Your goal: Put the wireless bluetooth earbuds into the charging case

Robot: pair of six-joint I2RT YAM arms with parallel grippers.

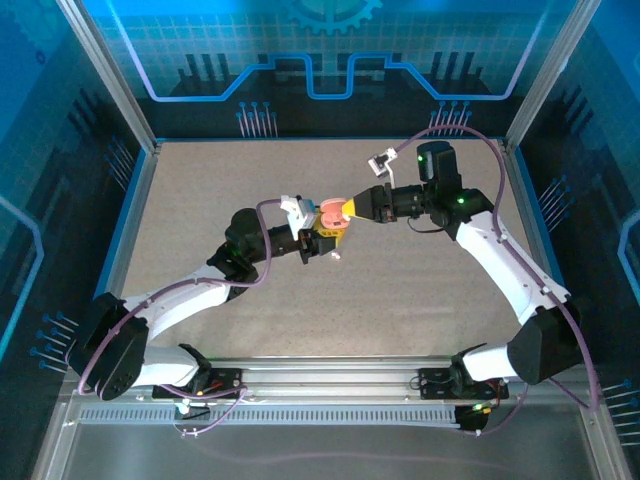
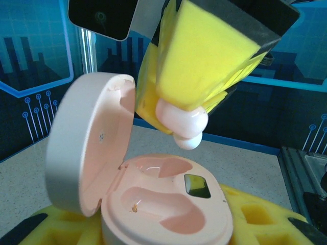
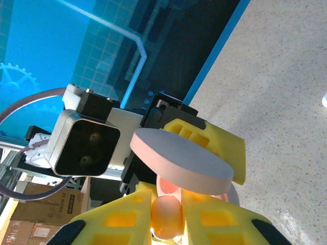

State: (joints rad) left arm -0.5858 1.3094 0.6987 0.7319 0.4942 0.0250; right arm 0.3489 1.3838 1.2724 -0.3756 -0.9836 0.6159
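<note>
The pink charging case [image 2: 168, 206] stands open between the yellow foam fingers [image 2: 265, 219] of my left gripper [image 1: 322, 238], which is shut on its base. Its lid [image 2: 87, 148] is swung up to the left, and both wells are empty. Just above the far well hangs a pale pink earbud [image 2: 185, 125], apart from the case. My right gripper [image 2: 186, 115] reaches in from the right, nearly level, and is shut on that earbud. In the right wrist view the earbud [image 3: 166, 214] sits pinched between my right gripper's pads [image 3: 122, 217], with the lid [image 3: 179, 161] right beyond it.
Both grippers meet above the middle of the speckled table [image 1: 420, 290]. A small pale piece [image 3: 324, 99] lies on the table off to the side. Metal posts and blue walls [image 1: 60, 200] close in the table's sides and back.
</note>
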